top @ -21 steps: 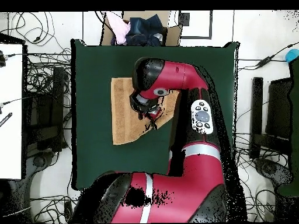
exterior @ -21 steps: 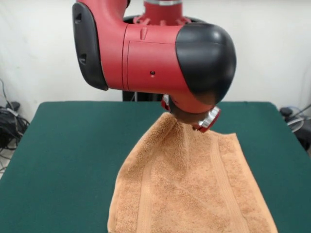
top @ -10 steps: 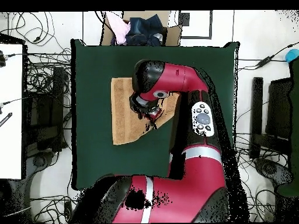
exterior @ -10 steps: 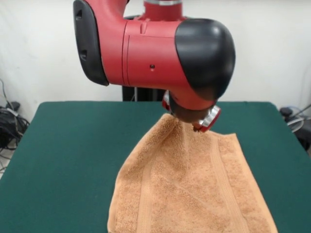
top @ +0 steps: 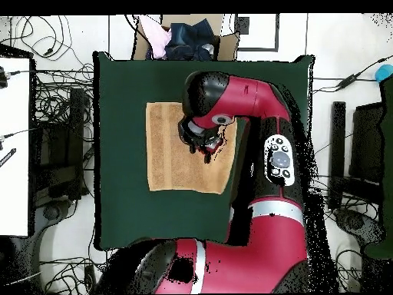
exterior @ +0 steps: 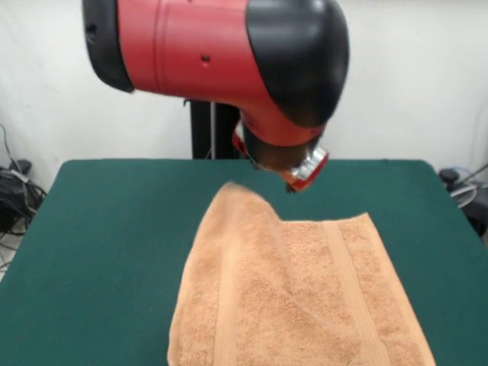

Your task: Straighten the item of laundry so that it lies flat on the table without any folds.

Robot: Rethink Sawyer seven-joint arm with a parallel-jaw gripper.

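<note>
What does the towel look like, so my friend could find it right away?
Look at the big dark green table. On it, below the red arm's end effector, lies the towel. It is the only fuzzy orange-tan cloth there, with flat woven stripes near two edges.

Illumination even and bright; no glare observed. Towel (exterior: 297,297) far corner shows motion blur. Soft shadow beneath arm (exterior: 221,61).
</note>
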